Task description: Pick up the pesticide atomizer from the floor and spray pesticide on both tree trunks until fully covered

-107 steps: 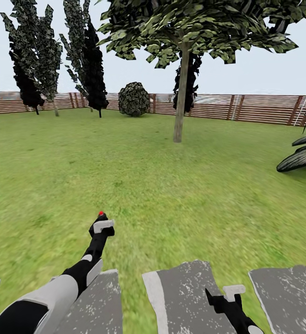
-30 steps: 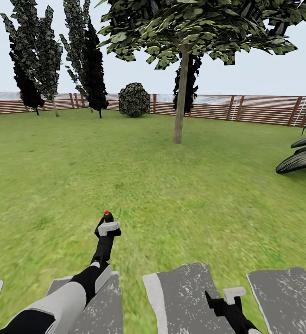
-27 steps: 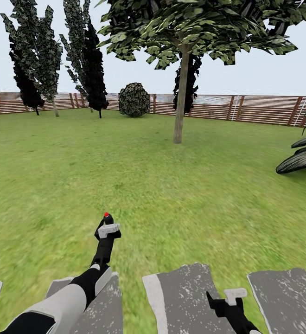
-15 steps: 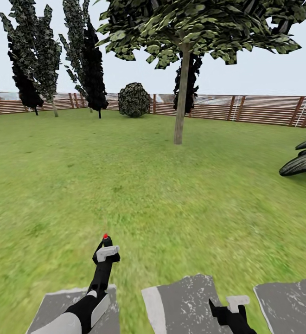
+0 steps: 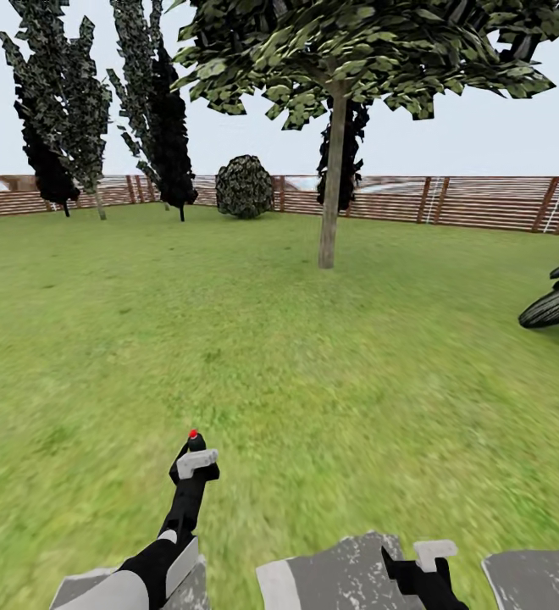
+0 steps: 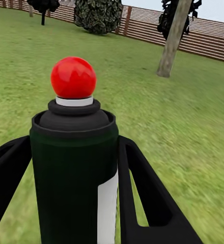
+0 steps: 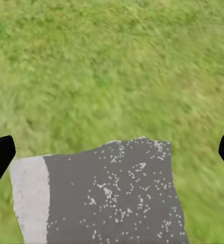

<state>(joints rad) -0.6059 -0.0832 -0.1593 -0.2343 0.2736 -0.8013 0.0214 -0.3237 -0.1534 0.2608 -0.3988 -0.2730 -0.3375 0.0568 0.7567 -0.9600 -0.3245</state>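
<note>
The spray bottle (image 6: 74, 168) is being held upright in the left pincer (image 5: 192, 462), whose two black fingers (image 6: 142, 195) are pressed against its dark body on either side; the bottle's red cap (image 6: 73, 77) is showing at its top, and a white strip of label is seen down one side. In the head view the bottle (image 5: 194, 440) is being carried low over the lawn (image 5: 313, 356), well short of the tree trunk (image 5: 333, 178), which is standing straight ahead with its broad green canopy (image 5: 356, 47) spread above it. The same trunk (image 6: 172, 38) is being shown beyond the bottle in the left wrist view. A round shrub (image 5: 244, 186) is sitting to the left of the trunk, against the slatted wooden fence (image 5: 449, 202), and narrow dark trees (image 5: 157, 102) are standing farther left. The right pincer (image 5: 423, 568) is being held low near grey paving slabs (image 5: 339, 580), nearer the robot than the trunk; its fingertips (image 7: 0, 155) are spread wide apart over a slab (image 7: 107, 195) with nothing between them.
</note>
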